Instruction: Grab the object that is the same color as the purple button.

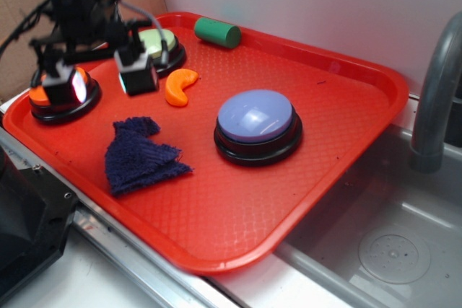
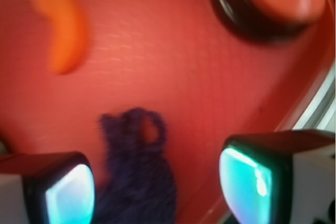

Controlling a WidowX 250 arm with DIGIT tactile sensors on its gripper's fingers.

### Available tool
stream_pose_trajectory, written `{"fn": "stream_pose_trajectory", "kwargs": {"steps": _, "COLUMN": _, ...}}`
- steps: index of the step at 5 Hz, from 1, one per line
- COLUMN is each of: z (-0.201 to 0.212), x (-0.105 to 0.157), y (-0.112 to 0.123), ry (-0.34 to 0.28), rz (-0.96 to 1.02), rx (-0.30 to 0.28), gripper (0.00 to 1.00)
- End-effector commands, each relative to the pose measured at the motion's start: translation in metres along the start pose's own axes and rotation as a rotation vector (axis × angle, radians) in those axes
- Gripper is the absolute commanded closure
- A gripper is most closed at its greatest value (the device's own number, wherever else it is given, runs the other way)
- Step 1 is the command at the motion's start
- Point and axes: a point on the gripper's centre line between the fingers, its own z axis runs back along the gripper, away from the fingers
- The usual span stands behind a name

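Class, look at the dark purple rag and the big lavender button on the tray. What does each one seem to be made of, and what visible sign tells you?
Purple rag: seemingly soft terry-type cloth, matte; ribbed fuzzy surface, rumpled folds and a loose loop at its edge.
Lavender button: probably hard plastic; its smooth glossy dome reflects light, above a shiny black base.

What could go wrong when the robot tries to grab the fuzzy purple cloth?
1. The open tool hangs over the purple cloth, near the orange button and the orange crescent, so drifting sideways might bump them.
2. The purple cloth lies flat and crumpled on the tray, so the fingers may pinch only a loose fold.
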Motion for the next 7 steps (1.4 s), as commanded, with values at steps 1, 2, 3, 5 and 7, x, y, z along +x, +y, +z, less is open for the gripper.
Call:
{"fn": "stream_pose_trajectory", "kwargs": {"steps": 1, "z": -0.044, "x": -0.02, "y": -0.007, "ry": 0.025, "rz": -0.079, "rx": -0.054, "gripper": 0.0}}
{"fn": "stream_pose_trajectory", "kwargs": {"steps": 2, "z": -0.048, "x": -0.018, "y": -0.013, "ry": 0.017, "rz": -0.163, "rx": -0.046, "gripper": 0.96}}
{"fn": "stream_pose_trajectory", "kwargs": {"steps": 3, "z": -0.039, "x": -0.013, "y": -0.021, "ry": -0.008, "rz": -0.343, "rx": -0.01, "gripper": 1.0}}
{"fn": "stream_pose_trajectory", "kwargs": {"steps": 5, "z": 0.013, "x": -0.004, "y": -0.031, "ry": -0.061, "rz": -0.822, "rx": 0.041, "gripper": 1.0}}
{"fn": "stream_pose_trajectory", "kwargs": {"steps": 7, "z": 0.101, "x": 0.014, "y": -0.012, "ry": -0.122, "rz": -0.983, "rx": 0.028, "gripper": 1.0}}
